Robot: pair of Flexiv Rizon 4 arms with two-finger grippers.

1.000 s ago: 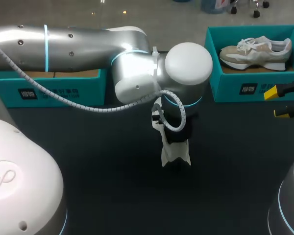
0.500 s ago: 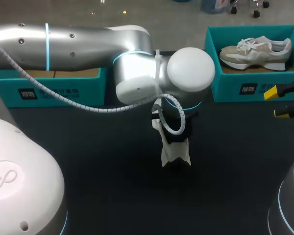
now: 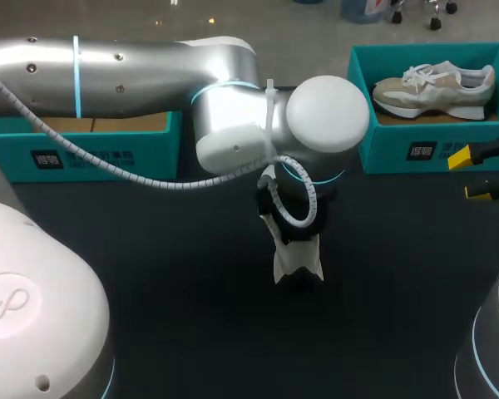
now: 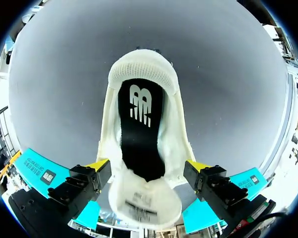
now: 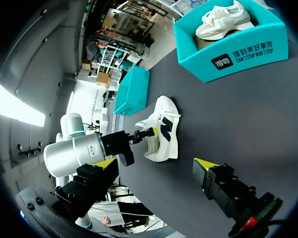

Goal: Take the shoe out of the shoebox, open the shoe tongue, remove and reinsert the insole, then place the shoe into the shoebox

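The left arm (image 3: 133, 66) comes in from 9 o'clock and ends over the middle of the dark surface (image 3: 175, 291). Its left pincer (image 4: 146, 166) is open around the white shoe (image 3: 298, 259), with one yellow tip on each side of the tongue end. In the head view the wrist hides the toe, and the heel points toward 6 o'clock. From the left wrist the shoe runs straight ahead of the fingers, its opening facing the camera. The black insole (image 4: 139, 129) lies inside it, from the tongue back to the white padded heel.

The right pincer (image 3: 472, 174) sits at the 3 o'clock edge of the surface. It is released, with its two yellow tips well apart and nothing between them. From the right wrist the white shoe is ahead of this pincer, apart from it, with the left pincer at the shoe's tongue.

The teal shoebox (image 3: 437, 150) stands at 2 o'clock on the surface, open at the top. A beige-and-white shoe (image 3: 432, 86) lies in it, toe toward 9 o'clock and laces up. A second teal box (image 3: 83, 154) stands at 10 o'clock, partly under the left arm, with brown card showing inside it.
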